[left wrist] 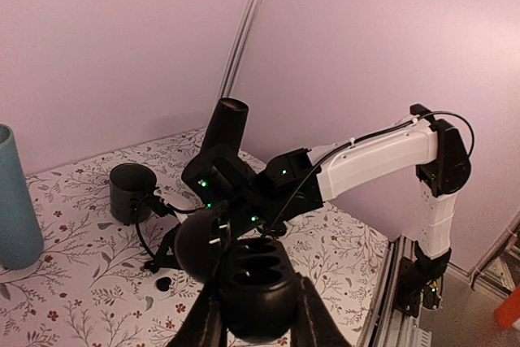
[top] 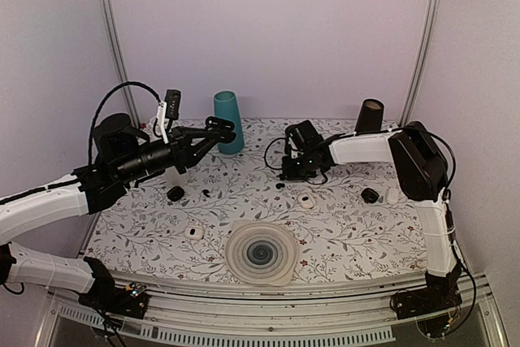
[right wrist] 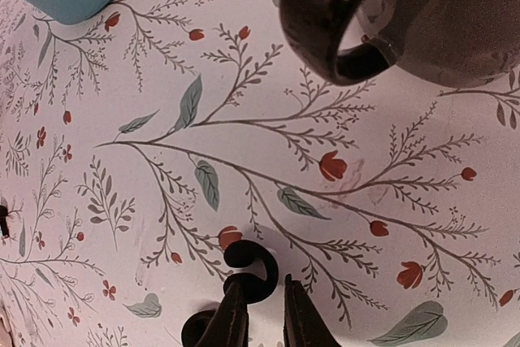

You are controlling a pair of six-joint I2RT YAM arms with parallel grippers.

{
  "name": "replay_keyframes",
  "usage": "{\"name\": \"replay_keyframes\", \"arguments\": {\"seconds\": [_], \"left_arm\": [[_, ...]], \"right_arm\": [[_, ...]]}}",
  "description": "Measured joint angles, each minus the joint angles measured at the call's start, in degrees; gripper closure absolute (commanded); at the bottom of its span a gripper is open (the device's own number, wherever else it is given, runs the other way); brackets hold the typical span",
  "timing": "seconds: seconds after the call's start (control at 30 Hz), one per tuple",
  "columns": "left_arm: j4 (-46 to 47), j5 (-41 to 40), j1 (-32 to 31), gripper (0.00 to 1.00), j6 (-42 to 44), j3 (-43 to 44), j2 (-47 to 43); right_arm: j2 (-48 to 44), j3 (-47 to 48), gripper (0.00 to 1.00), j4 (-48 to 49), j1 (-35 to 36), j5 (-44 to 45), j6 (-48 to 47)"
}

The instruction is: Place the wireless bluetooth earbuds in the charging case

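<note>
**Left arm.** The left end effector (top: 219,131) is raised above the left rear of the table (top: 349,233). It clamps the black charging case (left wrist: 256,282) between its two fingers (left wrist: 203,324). In the left wrist view the case is open, with its two empty wells facing the camera and its rounded lid (left wrist: 201,245) hinged up behind them.

**Right arm.** The right end effector (right wrist: 264,298) reaches down to the table near its centre. Its fingers are drawn to a slim gap in which only the floral cloth shows. One glossy black earbud (right wrist: 248,268) lies on the table touching, or just beyond, the left fingertip; the pictures do not settle whether it is pinched. The same earbud appears as a small dark speck under this end effector in the other two views (top: 280,186) (left wrist: 163,284).

**Second earbud.** Another tiny black bud (top: 205,193) lies on the table on the left side, just beside a black oval case (top: 175,193) and well apart from the first.

**Other objects.**
- A teal cup (top: 228,122) stands at the rear, behind the left end effector.
- A dark cylinder (top: 370,116) stands at the right rear.
- A glossy dark mug (right wrist: 390,14) sits near the right end effector.
- A further black oval case (top: 370,195) and three small white cases (top: 306,199) (top: 193,232) (top: 393,194) are scattered across the table.
- A round ribbed cream disc (top: 260,252) lies at the near middle.
</note>
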Motion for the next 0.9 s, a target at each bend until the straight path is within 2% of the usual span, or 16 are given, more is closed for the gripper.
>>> {"name": "replay_keyframes", "arguments": {"seconds": [0.9], "left_arm": [[-0.07,0.0,0.11,1.0,0.02,0.0,0.0]], "right_arm": [[3.39,4.92,0.84,-0.37,0.09,-3.96,-0.09]]}}
